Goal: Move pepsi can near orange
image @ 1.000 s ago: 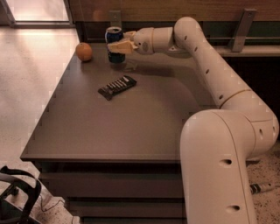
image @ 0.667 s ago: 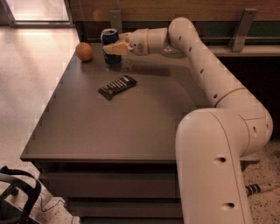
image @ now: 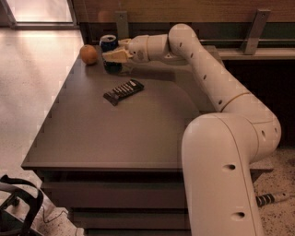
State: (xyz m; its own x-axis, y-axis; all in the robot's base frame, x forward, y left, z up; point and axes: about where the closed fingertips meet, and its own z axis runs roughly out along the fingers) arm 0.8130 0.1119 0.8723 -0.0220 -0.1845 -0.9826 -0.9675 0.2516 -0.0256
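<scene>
Upper left of frame: cream two-finger gripper (image: 115,56), jaws clamped around dark blue aluminium pepsi can (image: 109,43), just right of small round orange fruit (image: 89,54) on grey bench (image: 138,133). Carry step judged nearly complete. Next: set can down upright, release without nudging fruit.

A dark grey rectangular table (image: 115,138) stands on a pale speckled floor (image: 27,92) before a brown wooden wall (image: 207,9) with grey metal brackets (image: 252,30), while daylight glares through a far-left glass pane (image: 41,9).

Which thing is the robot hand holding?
The blue pepsi can, clamped in the gripper at the table's far edge; the orange and black bar lie free.
</scene>
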